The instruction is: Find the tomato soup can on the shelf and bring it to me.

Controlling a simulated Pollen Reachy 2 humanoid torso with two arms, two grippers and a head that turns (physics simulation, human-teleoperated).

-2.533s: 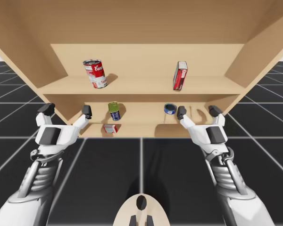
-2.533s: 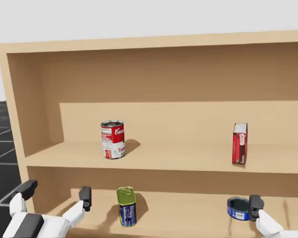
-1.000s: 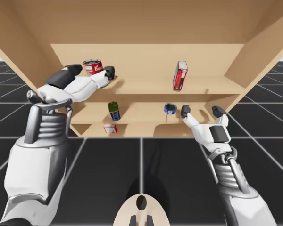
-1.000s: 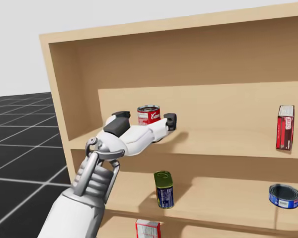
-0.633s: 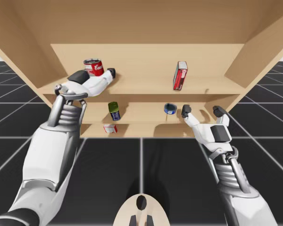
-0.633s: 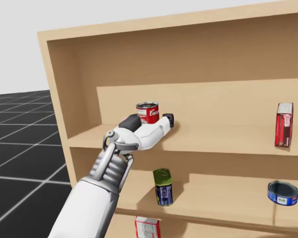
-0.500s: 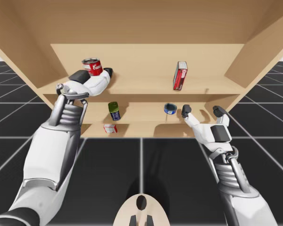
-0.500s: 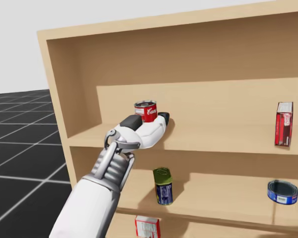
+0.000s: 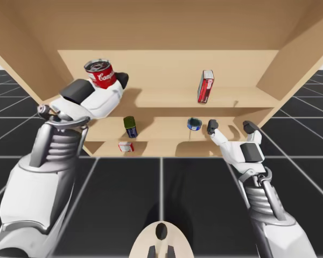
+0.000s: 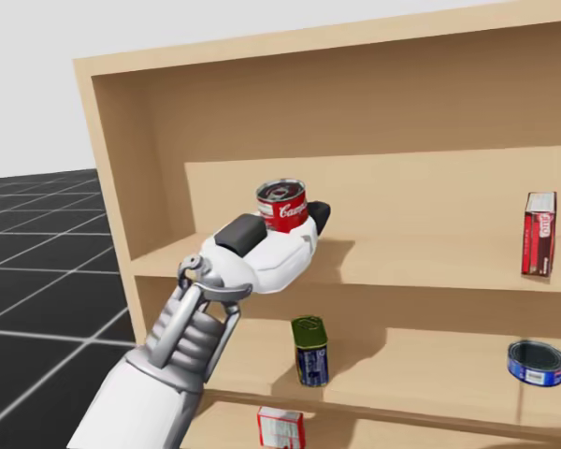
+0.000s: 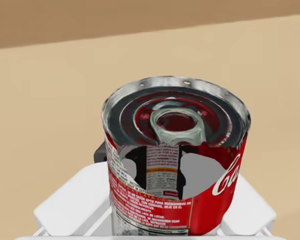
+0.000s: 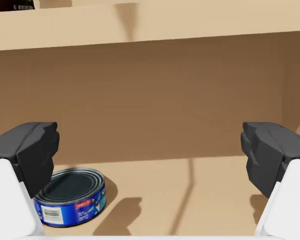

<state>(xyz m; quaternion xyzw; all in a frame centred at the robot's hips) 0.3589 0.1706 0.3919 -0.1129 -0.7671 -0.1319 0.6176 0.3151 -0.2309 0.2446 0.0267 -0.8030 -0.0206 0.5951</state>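
Pickup step looked done: my left gripper [image 9: 109, 81] had its fingers clamped on the red-and-white soup can [image 10: 282, 206], tilted just above the upper shelf board [image 9: 215, 98], my right gripper [image 12: 149, 152] hung wide open, and next it needed drawing out toward me.

Bare upper shelf [image 9: 167, 98] beside red box [image 9: 205, 86]

High camera overhead, head camera nearer, sharing shelf [image 9: 167, 98]

A bare simulated room: a plain wooden shelf unit [image 10: 421, 264] on a black gridded floor [image 9: 124, 193], blank pale backdrop [image 10: 37, 84] behind it.
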